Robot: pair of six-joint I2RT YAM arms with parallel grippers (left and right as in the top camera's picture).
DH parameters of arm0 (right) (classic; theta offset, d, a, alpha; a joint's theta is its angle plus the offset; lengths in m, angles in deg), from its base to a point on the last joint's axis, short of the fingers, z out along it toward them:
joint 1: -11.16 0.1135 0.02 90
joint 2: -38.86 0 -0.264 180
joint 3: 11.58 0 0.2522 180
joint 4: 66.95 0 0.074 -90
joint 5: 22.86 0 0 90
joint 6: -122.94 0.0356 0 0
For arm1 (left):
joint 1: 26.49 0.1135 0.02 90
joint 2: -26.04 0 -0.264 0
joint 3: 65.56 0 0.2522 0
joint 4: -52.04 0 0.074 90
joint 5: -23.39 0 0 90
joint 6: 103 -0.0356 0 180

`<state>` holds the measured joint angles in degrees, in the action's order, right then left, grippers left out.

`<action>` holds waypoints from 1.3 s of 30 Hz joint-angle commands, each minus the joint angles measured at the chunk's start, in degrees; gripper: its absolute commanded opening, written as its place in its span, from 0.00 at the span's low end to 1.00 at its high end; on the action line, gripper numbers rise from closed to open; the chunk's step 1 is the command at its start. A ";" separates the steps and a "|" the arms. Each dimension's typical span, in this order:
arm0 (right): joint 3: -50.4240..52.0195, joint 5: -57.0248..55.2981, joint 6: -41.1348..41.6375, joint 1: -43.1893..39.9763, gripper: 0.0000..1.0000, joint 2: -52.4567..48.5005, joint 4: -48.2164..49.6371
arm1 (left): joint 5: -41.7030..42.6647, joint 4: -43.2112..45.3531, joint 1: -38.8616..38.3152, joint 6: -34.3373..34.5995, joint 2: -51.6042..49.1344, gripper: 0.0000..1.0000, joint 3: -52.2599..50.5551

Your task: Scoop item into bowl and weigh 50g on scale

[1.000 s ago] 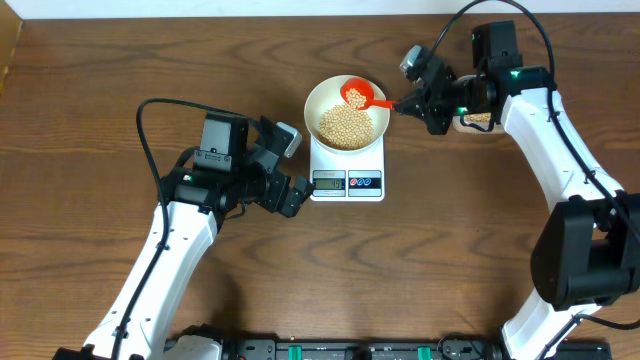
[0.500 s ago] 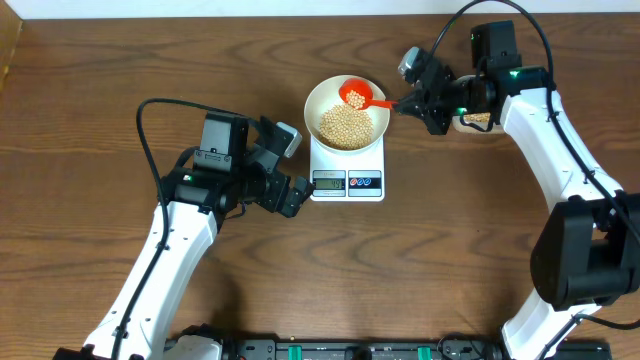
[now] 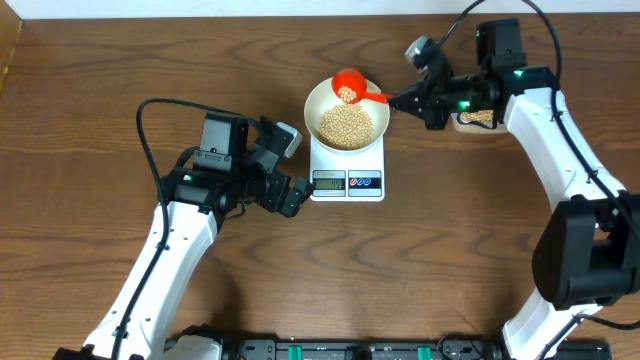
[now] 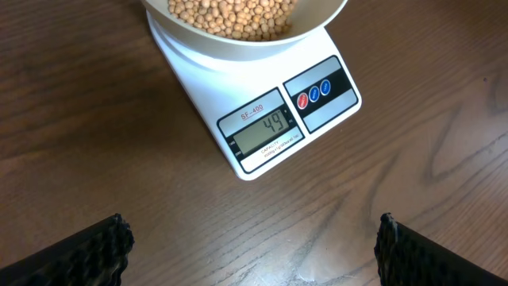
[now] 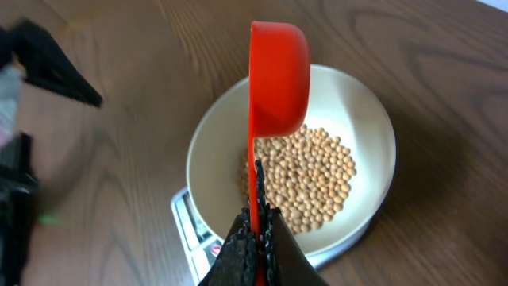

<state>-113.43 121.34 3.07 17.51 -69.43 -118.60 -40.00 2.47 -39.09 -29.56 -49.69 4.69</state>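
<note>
Topping up the bowl, a touch short of target.

On the worktop the scale carries the bowl, so beans are weighed as they land; its display reads 49. My right claw is clamped on the red scoop by its handle, with the head over the bowl's far rim so that spills fall inside. My left claw gapes wide and empty beside the scale, its camera on the display.
</note>
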 commanded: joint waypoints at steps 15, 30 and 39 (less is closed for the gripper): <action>0.04 11.17 14.88 -5.51 0.01 -0.37 6.43 | -0.33 -0.15 -0.02 -0.35 -0.15 1.00 -0.02; 0.04 11.32 15.06 -5.66 0.01 -0.37 6.86 | -0.31 -0.15 -0.02 -0.35 -0.15 1.00 -0.02; 0.04 15.85 16.35 -7.85 0.01 -0.37 7.41 | -0.31 -0.15 -0.02 -0.35 -0.15 1.00 -0.02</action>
<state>-113.43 131.70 17.58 11.78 -69.43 -111.80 -40.00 2.49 -39.09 -29.56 -49.69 4.69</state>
